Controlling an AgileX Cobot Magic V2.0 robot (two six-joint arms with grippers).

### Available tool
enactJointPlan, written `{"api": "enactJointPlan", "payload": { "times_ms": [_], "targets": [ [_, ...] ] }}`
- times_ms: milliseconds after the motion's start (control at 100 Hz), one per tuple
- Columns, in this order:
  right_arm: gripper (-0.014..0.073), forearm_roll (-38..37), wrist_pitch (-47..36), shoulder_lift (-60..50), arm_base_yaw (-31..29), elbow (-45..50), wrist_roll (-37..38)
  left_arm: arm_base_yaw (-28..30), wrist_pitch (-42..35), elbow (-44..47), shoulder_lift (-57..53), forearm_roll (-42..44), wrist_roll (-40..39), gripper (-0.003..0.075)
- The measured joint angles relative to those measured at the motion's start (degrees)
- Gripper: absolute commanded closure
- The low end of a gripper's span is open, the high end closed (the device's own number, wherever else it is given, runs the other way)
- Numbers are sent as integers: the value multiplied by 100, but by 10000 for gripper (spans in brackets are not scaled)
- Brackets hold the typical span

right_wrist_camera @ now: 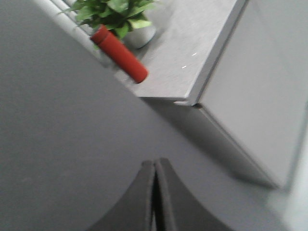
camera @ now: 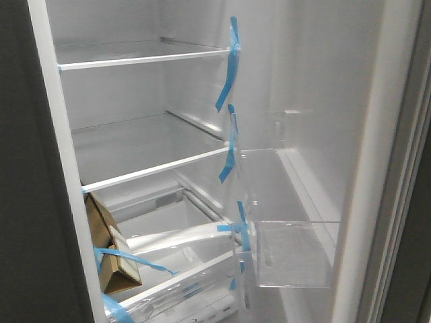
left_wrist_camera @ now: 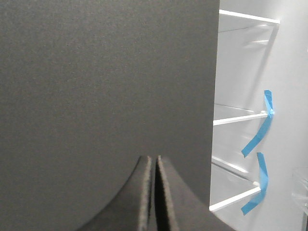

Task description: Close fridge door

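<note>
With its two dark fingers pressed flat together at the bottom centre of the right wrist view, the right pincer (right_wrist_camera: pixel 155 192) is closed on nothing and sits against or just off a broad matte grey surface that fills the left and lower part of that frame; whether it touches I cannot tell. Beyond that surface, toward the upper middle, a pale counter (right_wrist_camera: pixel 192 57) carries a red cylinder (right_wrist_camera: pixel 120 54) and a potted plant (right_wrist_camera: pixel 120 17), with a light-grey cabinet front (right_wrist_camera: pixel 255 91) below its edge. The left pincer (left_wrist_camera: pixel 155 192) is likewise closed and empty, facing a plain dark-grey panel (left_wrist_camera: pixel 106 86) that covers most of its view, the lit fridge interior showing along the right edge with strips of blue tape (left_wrist_camera: pixel 260 132). In the front view the fridge door (camera: pixel 377 134) stands swung open at the right of the frame, white lining toward the camera, a clear door bin (camera: pixel 293 252) low on it. I judge the door stiff, fairly heavy and smooth, with nothing to pinch: it likely wants a flat, steady push on its dark outer face, far from the hinge, gently enough that the bins do not rattle.
</note>
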Motion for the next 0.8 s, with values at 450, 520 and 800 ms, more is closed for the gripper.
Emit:
{"api": "enactJointPlan", "payload": {
  "times_ms": [450,520,800],
  "targets": [
    [639,1725,-642,200,126,0,-637,0,0,0,0,0,0,740],
    [639,1998,-654,259,242,-12,-958,0,0,0,0,0,0,740],
    [639,2298,-664,493,849,-46,-1850,0,0,0,0,0,0,740]
  ]
}}
